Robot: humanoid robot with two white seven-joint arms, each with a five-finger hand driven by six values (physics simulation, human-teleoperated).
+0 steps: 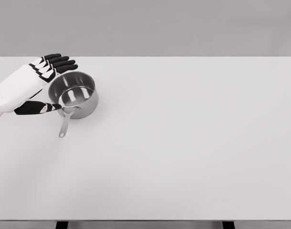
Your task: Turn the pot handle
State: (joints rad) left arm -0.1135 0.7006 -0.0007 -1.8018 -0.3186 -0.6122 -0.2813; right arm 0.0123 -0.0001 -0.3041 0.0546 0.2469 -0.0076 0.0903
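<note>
1 robot hand [39,81], the left, spread beside the pot [73,95], thumb at its rim; forearm cut off. Handle [65,125] points toward the table [193,143] front.

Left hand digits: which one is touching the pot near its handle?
The thumb, stretched toward the handle base on the pot. The four fingers lie extended behind the far rim instead.

Glossy polished metal pot [73,95] on matt white table [183,143].

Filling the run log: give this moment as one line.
left hand: open, cupped beside saucepan | handle: points toward camera | table | right hand: unseen
</note>
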